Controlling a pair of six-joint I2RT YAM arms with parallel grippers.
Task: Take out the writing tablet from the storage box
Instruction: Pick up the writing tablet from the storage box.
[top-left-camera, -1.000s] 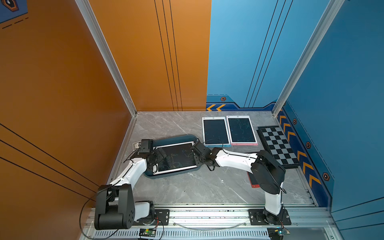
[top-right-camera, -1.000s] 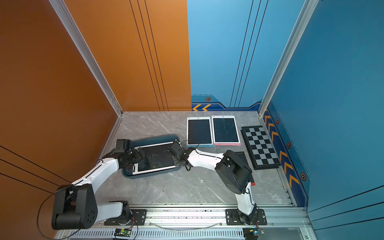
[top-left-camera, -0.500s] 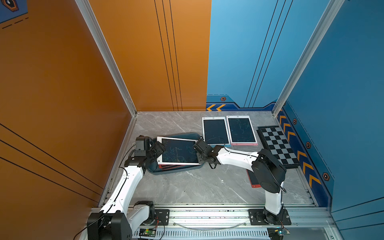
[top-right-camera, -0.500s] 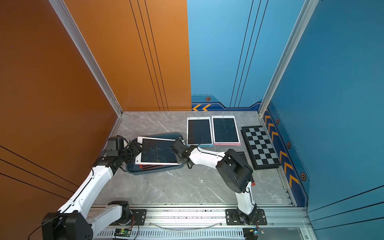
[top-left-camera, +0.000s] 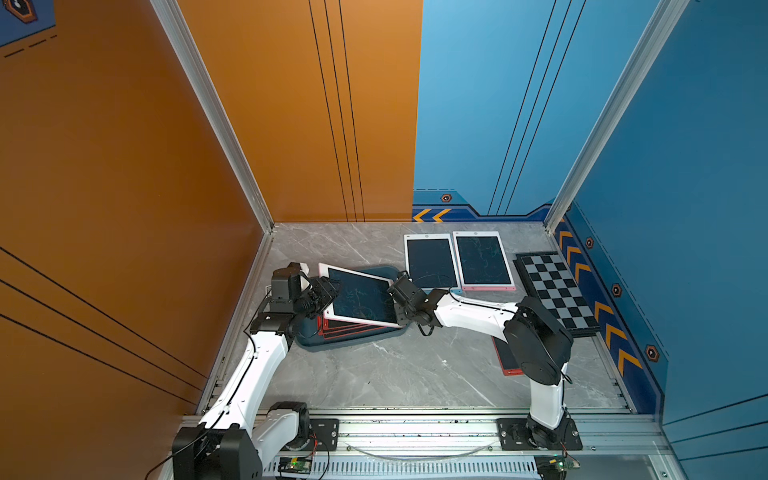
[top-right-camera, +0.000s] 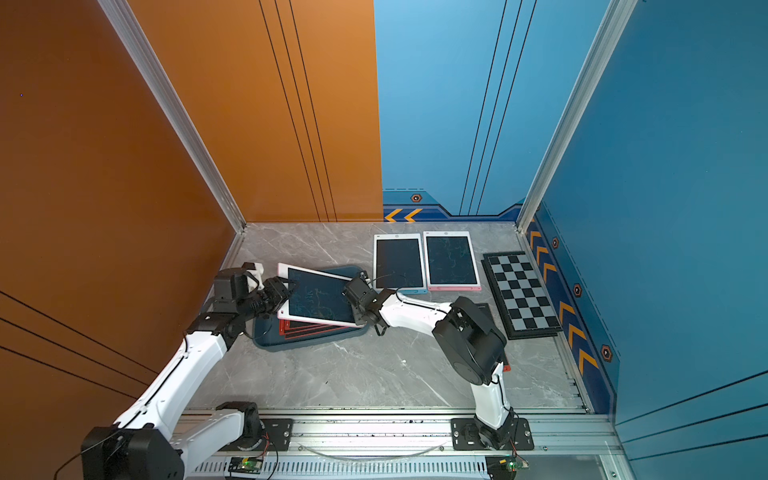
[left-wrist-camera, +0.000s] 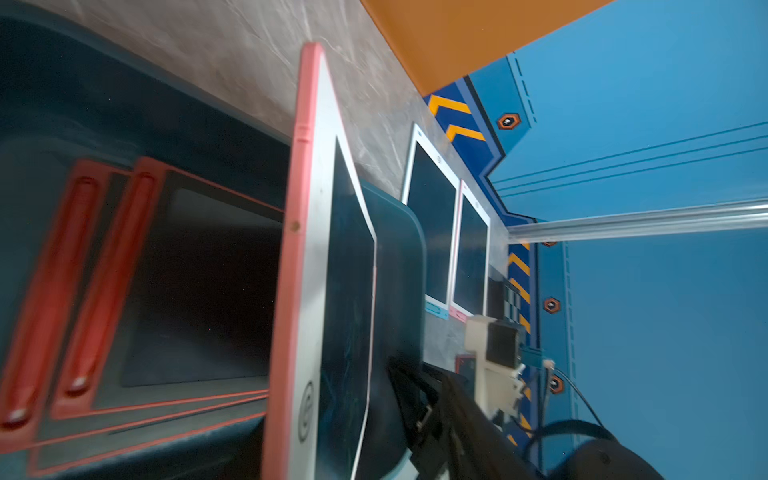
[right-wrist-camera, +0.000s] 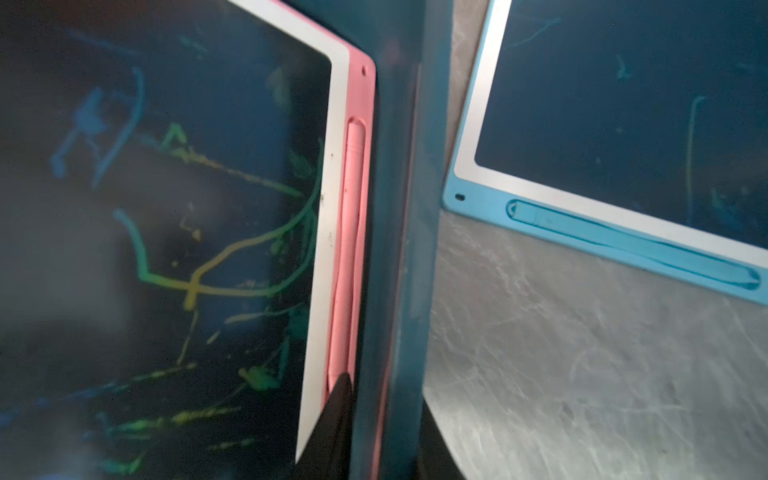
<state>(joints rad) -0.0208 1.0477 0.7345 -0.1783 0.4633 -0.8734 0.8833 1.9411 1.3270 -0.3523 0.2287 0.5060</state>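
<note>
Right claw (top-left-camera: 394, 297) pinches the rim of the teal storage box. Only the right wrist view shows its black fingertip (right-wrist-camera: 332, 415) pressed there. Left claw (top-left-camera: 328, 293) grips the pink-rimmed writing tablet by the edge opposite its stylus. The tablet hangs tilted above the teal storage box (top-left-camera: 309, 343). The left wrist view shows red-framed tablets (left-wrist-camera: 187, 291) stacked inside. Grey marble desk (top-left-camera: 395, 374), orange and blue walls.
</note>
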